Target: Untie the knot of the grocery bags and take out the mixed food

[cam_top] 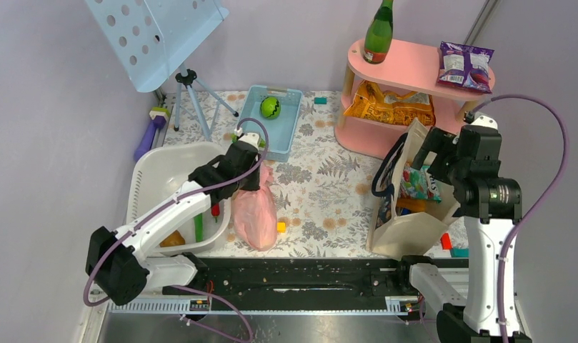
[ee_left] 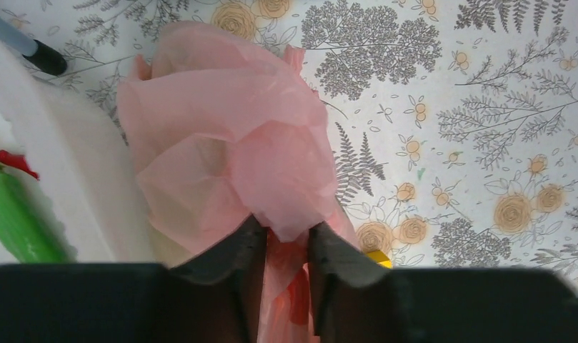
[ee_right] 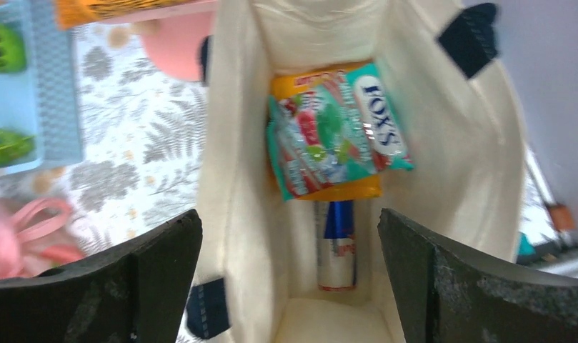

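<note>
Nipping the thin, crinkled pink bag (cam_top: 255, 214) by its gathered neck with the left gripper (ee_left: 286, 232), narrowed onto the plastic. Slumped at 8 o'clock on the flowered cloth (cam_top: 321, 193), just beside a smooth white tub (cam_top: 151, 168) at 9, open cloth at 3. Hovering wide-spread with the right gripper (ee_right: 289, 218) over the stiff canvas tote (cam_top: 414, 232) at 4 o'clock, glossy sweet packet (ee_right: 336, 128) above a can (ee_right: 337, 246) inside.

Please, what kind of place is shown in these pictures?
Probably a robot test bench dressed like a home: a left arm and a right arm fixed on a rail, a flowered tablecloth, and a pink shelf holding a bottle.
</note>
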